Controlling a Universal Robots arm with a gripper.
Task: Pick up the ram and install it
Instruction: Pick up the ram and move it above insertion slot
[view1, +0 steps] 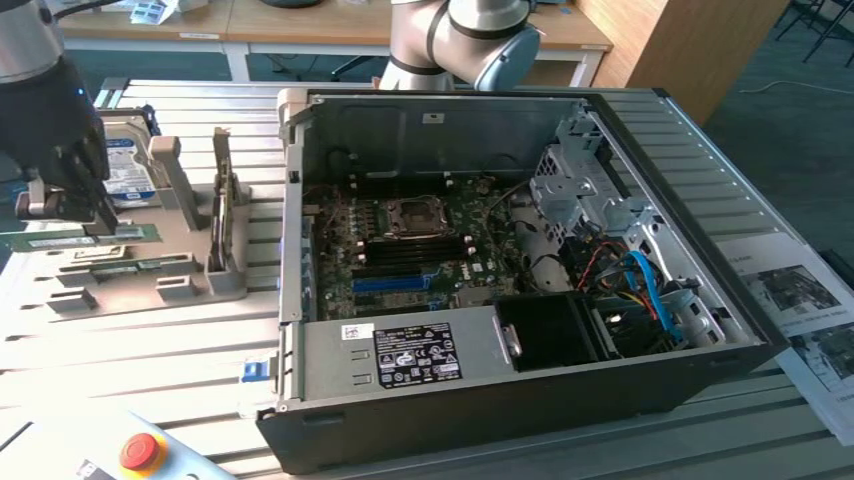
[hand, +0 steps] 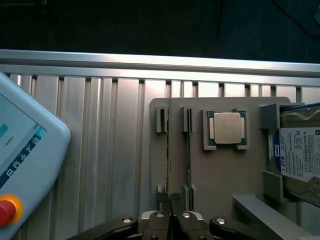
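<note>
Exterior view, gripper: the black gripper (view1: 96, 222) hangs at the exterior view's far left, fingers closed on the ram (view1: 54, 241)
Exterior view, ram: a thin green stick lying level at the fingertips, over the grey holder tray (view1: 180, 275); I cannot tell whether it has cleared its cradle
Exterior view, case: the open computer case (view1: 534, 410) stands to the exterior view's right of the tray, well apart from the gripper, with black memory slots (view1: 394, 284) near the middle of its board
Wrist view, gripper: the two fingers (hand: 161, 219) meet, pinching the ram (hand: 168, 150), seen edge-on as a dark line between two end cradles
Wrist view, neighbours: a second stick (hand: 188, 150) lies just beside the held one; a processor chip (hand: 227, 127) and a hard drive (hand: 300, 155) sit further along the tray
Doing the step well: by my judgement, a centred pinch and a straight lift matter most, so the stick neither tilts nor scrapes its neighbour
Surface: a ribbed aluminium table (hand: 100, 150) carrying a teach pendant (hand: 25, 145) with a red stop button, and printed sheets (view1: 801, 300) beside the case
Room: wooden desks stand far behind the table
</note>
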